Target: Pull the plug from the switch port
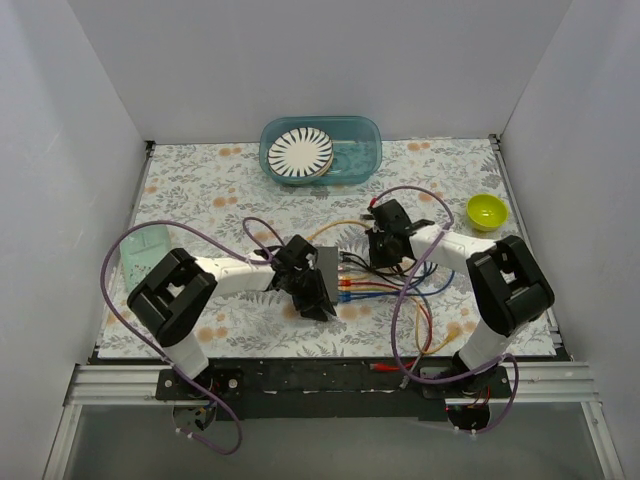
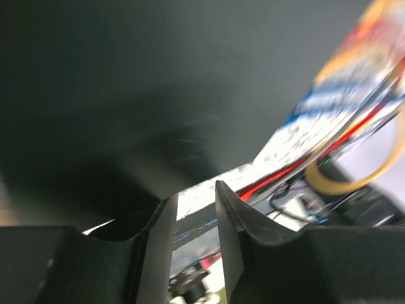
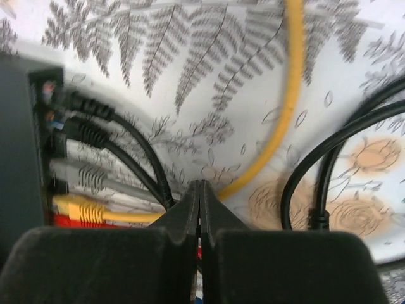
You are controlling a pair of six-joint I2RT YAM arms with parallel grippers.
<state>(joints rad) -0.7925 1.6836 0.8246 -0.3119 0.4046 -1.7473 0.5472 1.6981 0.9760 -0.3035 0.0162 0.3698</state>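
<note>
The switch (image 1: 329,268) is a flat dark grey box at the table's middle, with its sockets facing right. Several plugs sit in its sockets (image 3: 38,152): two black (image 3: 82,120), a grey (image 3: 79,174), a yellow (image 3: 76,208) and a red beneath. Their cables (image 1: 385,290) fan out to the right. My left gripper (image 1: 312,290) lies on the switch's left part, and its dark top (image 2: 126,95) fills the left wrist view. Its fingers (image 2: 228,221) stand a narrow gap apart, with nothing between them. My right gripper (image 3: 200,185) is shut, pads together, just right of the plugs above the cables (image 1: 384,260).
A teal bin (image 1: 365,150) holding a striped plate (image 1: 302,153) stands at the back. A green bowl (image 1: 487,211) is at the right and a pale green cup (image 1: 143,255) at the left. Black cables (image 3: 316,177) loop on the patterned mat.
</note>
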